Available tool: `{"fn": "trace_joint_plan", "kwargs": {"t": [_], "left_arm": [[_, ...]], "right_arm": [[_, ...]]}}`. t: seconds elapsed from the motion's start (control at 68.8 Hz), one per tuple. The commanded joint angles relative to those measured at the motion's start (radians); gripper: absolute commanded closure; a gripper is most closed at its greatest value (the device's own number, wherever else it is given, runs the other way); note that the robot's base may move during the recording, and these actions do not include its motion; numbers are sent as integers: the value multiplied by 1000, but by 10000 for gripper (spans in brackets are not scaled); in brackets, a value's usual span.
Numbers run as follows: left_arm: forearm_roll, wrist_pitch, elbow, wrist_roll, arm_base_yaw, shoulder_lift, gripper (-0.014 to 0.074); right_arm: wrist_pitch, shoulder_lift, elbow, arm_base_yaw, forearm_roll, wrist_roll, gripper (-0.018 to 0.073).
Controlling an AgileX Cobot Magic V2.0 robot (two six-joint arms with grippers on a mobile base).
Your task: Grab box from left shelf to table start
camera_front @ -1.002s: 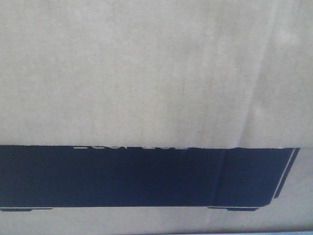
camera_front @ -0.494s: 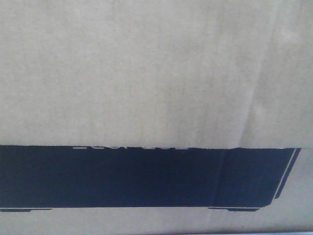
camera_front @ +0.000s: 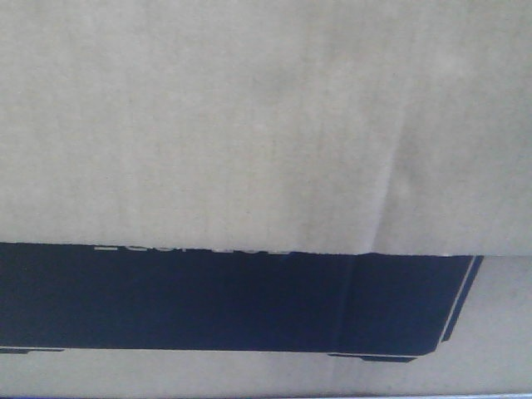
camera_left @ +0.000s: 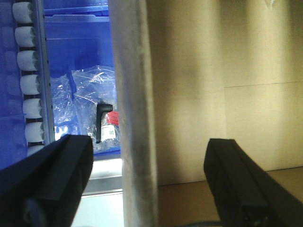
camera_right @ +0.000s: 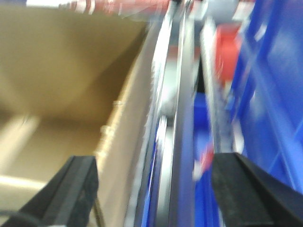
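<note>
The brown cardboard box (camera_front: 266, 125), with a black printed band (camera_front: 208, 299), fills the front view. In the left wrist view my left gripper (camera_left: 149, 142) is open and straddles the box's upright wall edge (camera_left: 135, 94), one finger outside it and one inside over the box interior (camera_left: 213, 71). In the blurred right wrist view my right gripper (camera_right: 156, 163) is open astride the opposite box wall (camera_right: 128, 132). The left shelf shows as white rollers (camera_left: 28, 85) and a metal rail (camera_right: 182, 94). The table is out of view.
A blue bin (camera_left: 75, 38) holding clear plastic bags (camera_left: 90, 104) sits just left of the box. More blue bins (camera_right: 270, 94) and a red item (camera_right: 227, 42) crowd the right side. A pale strip (camera_left: 99, 203) lies under the bin.
The box's black print has slid a little to the left in the front view over the last half second.
</note>
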Motion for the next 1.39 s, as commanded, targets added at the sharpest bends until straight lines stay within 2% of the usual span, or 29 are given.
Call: {"fn": "trace_joint_plan", "kwargs": {"t": [0.0,0.131,0.305,0.537,0.726,0.784,0.857,0.944,1.031,1.089,1.38], "left_arm": [[-2,23,-35,-12,-6,-13,206],[-2,23,-35,-12,-6,-13,206],[-2,23,-35,-12,-6,-13,206],[-2,24,-35,-12,-6,-13,206],[-2,24,-35,-12,-6,-13,213],[-2,24,-35,-12,-6,-11,250],[-2,25,-35,-12,-6,-9,346],[-2,30,-35,-12,-6,-5,520],[-2,30,-35,-10,-6,-5,712],[-2,30,-35,-8,-6,-5,675],[-2,-18,-35,-8,-6,-7,688]], "right_arm": [[-43,106,-118,-1,11,-14,-31],[-23,238,-236,-1,50,-14,-31],[120,471,-406,-1,140,-14,-12],[304,730,-532,-1,143,-14,-11],[322,868,-543,-1,129,-14,-7],[322,891,-543,-1,116,-14,32],[321,911,-543,-1,100,-14,145],[322,923,-543,-1,97,-14,355],[324,927,-543,-1,95,-14,524],[323,927,-543,-1,93,-14,494],[300,927,-543,-1,93,-17,502]]}}
